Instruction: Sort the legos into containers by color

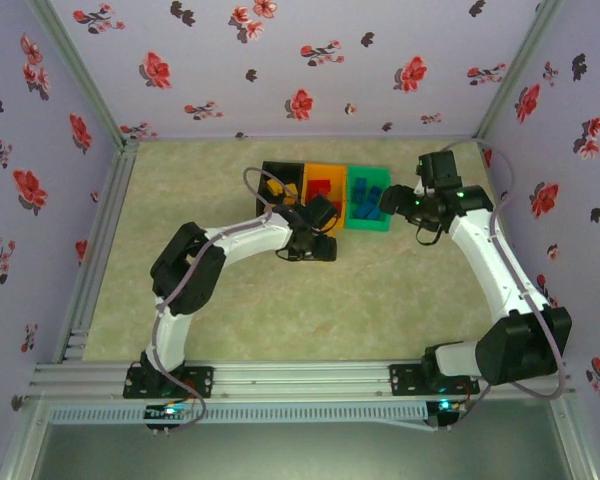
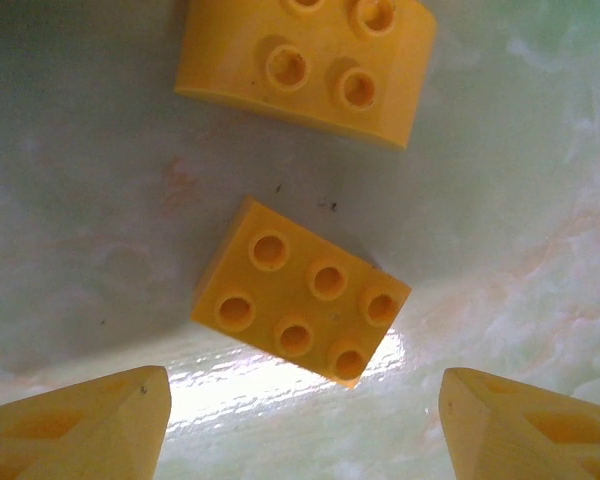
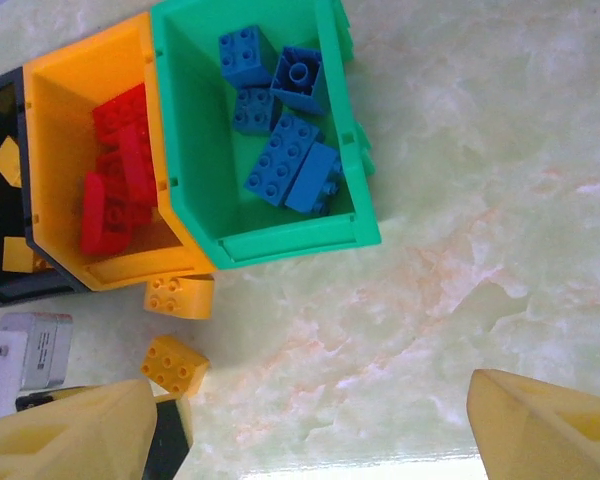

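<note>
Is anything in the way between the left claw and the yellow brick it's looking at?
Nothing visible is. The left gripper hangs open over the six-stud yellow brick, with bare table between its fingers and the brick. A rounded yellow brick lies farther on, apart from it and out of the path.

We read this as robot test booth in lab, not home; floral-print walls (image 1: pixel 310 60) box in marbled tabletop (image 1: pixel 280 310) on three sides; aluminium rail (image 1: pixel 300 378) along near edge; left arm (image 1: pixel 240 240) and right arm (image 1: pixel 492 268) bolted onto it.
</note>
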Robot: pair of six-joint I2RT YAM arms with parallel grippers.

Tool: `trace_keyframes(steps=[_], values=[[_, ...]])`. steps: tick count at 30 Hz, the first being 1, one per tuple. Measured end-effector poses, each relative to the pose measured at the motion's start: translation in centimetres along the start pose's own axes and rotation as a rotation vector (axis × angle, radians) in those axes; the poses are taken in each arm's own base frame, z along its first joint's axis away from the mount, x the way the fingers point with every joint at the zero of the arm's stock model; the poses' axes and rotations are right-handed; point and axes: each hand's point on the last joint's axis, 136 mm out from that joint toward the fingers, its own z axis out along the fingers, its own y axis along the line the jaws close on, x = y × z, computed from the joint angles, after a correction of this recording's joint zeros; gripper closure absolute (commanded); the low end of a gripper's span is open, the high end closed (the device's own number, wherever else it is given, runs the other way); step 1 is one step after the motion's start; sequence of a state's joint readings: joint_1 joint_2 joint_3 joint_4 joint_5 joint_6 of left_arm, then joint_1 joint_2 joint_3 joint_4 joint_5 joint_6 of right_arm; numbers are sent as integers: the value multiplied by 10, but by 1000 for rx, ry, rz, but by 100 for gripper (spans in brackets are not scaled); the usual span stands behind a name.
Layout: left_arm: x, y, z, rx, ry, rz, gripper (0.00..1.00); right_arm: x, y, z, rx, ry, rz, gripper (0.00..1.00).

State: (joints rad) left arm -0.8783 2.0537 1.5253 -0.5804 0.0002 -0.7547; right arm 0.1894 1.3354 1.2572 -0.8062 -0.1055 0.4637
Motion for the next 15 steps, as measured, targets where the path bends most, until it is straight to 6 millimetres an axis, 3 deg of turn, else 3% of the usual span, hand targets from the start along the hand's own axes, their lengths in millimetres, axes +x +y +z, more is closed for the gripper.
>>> trace_keyframes(steps=[9,15], values=[[-13,-12,21,2,-1,-3,32,5,-2,-1,-2,4,0,18],[-18,-12,26,-26,-2,0,43,7,-3,-2,-3,4,0,17]])
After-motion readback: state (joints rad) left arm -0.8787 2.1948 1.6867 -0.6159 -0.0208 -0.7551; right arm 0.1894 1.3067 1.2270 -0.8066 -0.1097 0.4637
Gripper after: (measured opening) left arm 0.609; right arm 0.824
